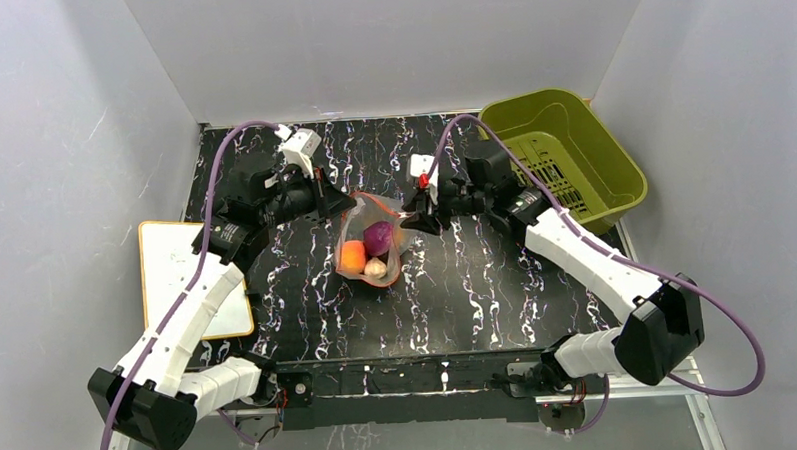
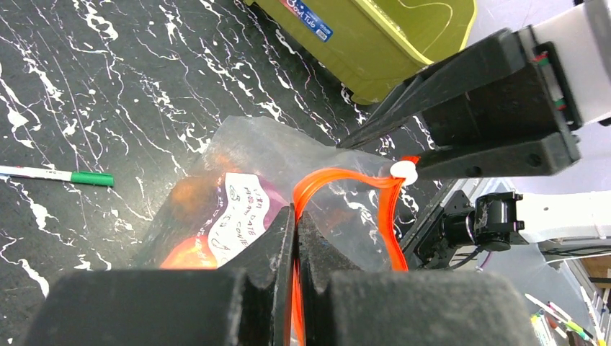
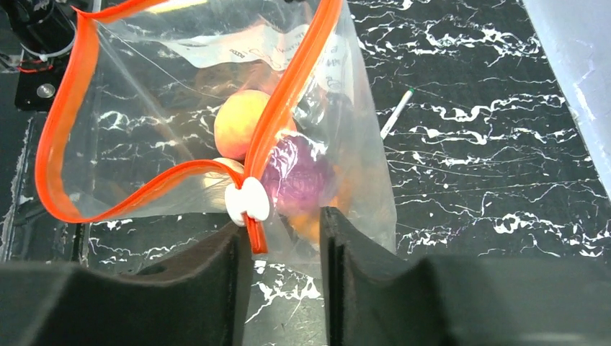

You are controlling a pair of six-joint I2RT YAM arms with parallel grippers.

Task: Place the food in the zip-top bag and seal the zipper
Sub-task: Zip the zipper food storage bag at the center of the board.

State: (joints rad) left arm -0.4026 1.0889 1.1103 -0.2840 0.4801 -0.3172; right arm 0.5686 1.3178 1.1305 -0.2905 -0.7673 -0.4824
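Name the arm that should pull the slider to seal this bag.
Right. The right hand stands open right at the white slider, at one end of the zipper. The left hand is shut on one side of the zipper, so it likely serves best as anchor.

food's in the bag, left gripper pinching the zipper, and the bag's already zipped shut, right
No: the zipper gapes open, as the right wrist view shows. The food is in the bag and the left gripper does pinch the zipper.
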